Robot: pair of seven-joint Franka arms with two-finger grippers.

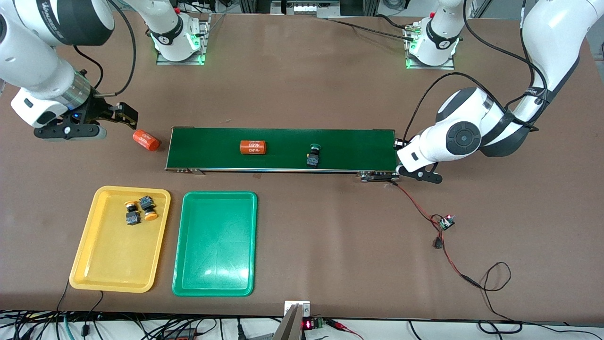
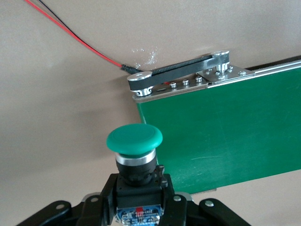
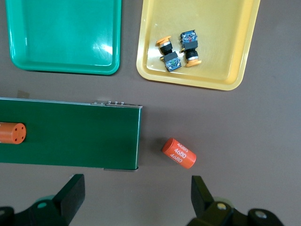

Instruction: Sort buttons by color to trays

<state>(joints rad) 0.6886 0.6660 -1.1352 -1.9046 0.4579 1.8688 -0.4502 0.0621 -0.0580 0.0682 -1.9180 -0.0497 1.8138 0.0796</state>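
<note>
Two yellow-capped push-button switches [image 1: 139, 211] already lie in the yellow plastic tray [image 1: 94, 264]; the green plastic tray [image 1: 214, 278] beside it holds nothing. One green-capped push-button switch [image 1: 314, 155] lies on the dark green conveyor belt [image 1: 212, 148], cap pointing toward the robot bases. A second green-capped switch [image 2: 135, 162] stands upright, pinched by its black body in the left gripper [image 2: 138, 207] at the left arm's end of the belt. The green tray lies toward the right arm's end of the table, nearer the front camera. The right gripper [image 3: 136, 200] hovers spread over the orange cylinder marked 4680 [image 1: 146, 140], waiting. Judgement: the carry must cross the belt's length.
</note>
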